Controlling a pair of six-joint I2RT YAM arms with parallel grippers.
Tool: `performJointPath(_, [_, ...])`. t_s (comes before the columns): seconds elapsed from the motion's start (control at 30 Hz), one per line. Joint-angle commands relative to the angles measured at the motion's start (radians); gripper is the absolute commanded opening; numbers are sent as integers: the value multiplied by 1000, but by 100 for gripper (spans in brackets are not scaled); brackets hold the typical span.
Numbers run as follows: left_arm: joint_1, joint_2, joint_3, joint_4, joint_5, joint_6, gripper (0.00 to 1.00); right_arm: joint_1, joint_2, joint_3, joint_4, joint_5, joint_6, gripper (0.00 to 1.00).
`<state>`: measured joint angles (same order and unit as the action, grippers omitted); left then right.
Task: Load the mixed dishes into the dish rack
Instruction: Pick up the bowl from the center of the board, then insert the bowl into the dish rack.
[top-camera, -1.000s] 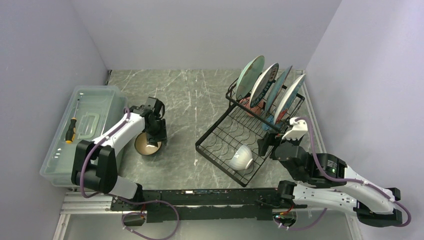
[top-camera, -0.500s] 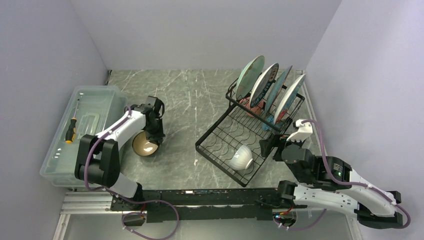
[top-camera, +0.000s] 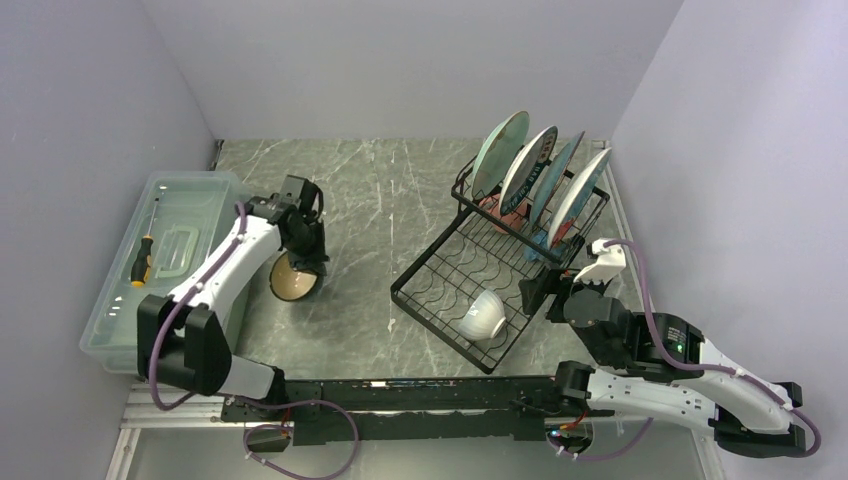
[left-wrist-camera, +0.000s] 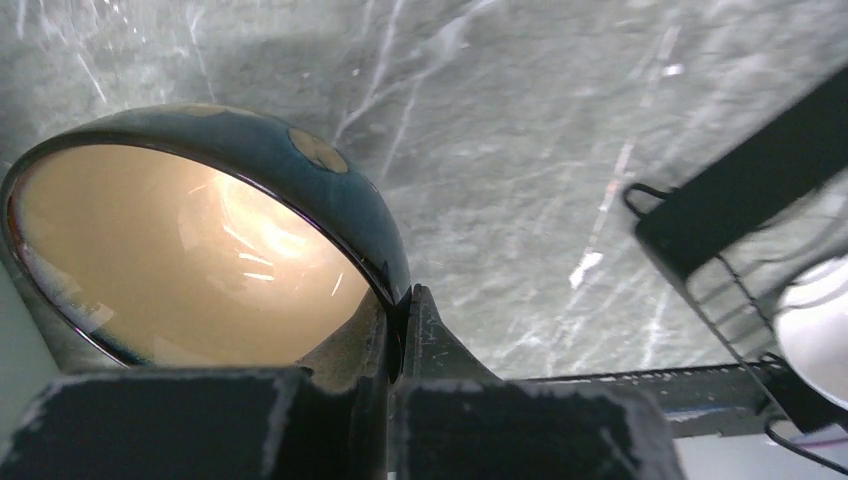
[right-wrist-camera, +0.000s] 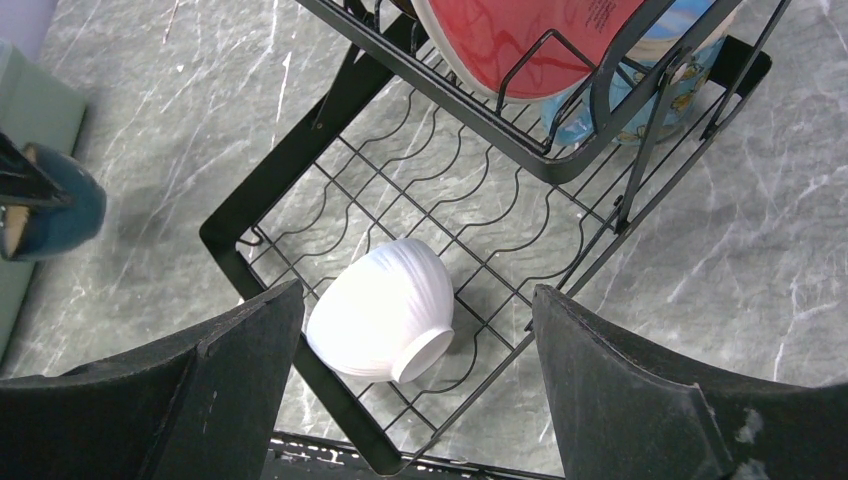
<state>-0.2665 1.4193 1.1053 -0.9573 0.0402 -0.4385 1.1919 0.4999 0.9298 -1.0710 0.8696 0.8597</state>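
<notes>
The left pincer (left-wrist-camera: 400, 310) is clamped on the rim of the brown bowl (left-wrist-camera: 200, 250), which tilts up beside it. The right pincer (right-wrist-camera: 415, 335) stands wide above the dish rack (right-wrist-camera: 225, 245), with the white bowl (right-wrist-camera: 385, 320) lying sideways below it.

Tilted brown bowl (top-camera: 293, 280) in left tool (top-camera: 307, 264)

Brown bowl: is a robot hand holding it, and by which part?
Yes. The left hand pinches the brown bowl by its rim. The right hand is open, holding nothing.

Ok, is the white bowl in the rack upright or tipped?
Tipped. The white bowl lies on its side on the dish rack wires, foot ring showing.
</notes>
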Motion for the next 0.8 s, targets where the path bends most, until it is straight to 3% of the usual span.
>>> performJointPath(0.0, [-11, -103, 142, -82, 64, 12, 0, -1, 4, -5, 13, 5, -3, 87])
performJointPath(0.17, [-13, -148, 237, -105, 240, -7, 0, -2, 15, -1, 18, 8, -9, 87])
performJointPath(0.47, [-40, -187, 261, 88, 622, -144, 0, -2, 17, 1, 18, 5, -8, 87])
performJointPath(0.77, [-197, -166, 186, 391, 732, -303, 0, -2, 24, 2, 23, -3, -8, 87])
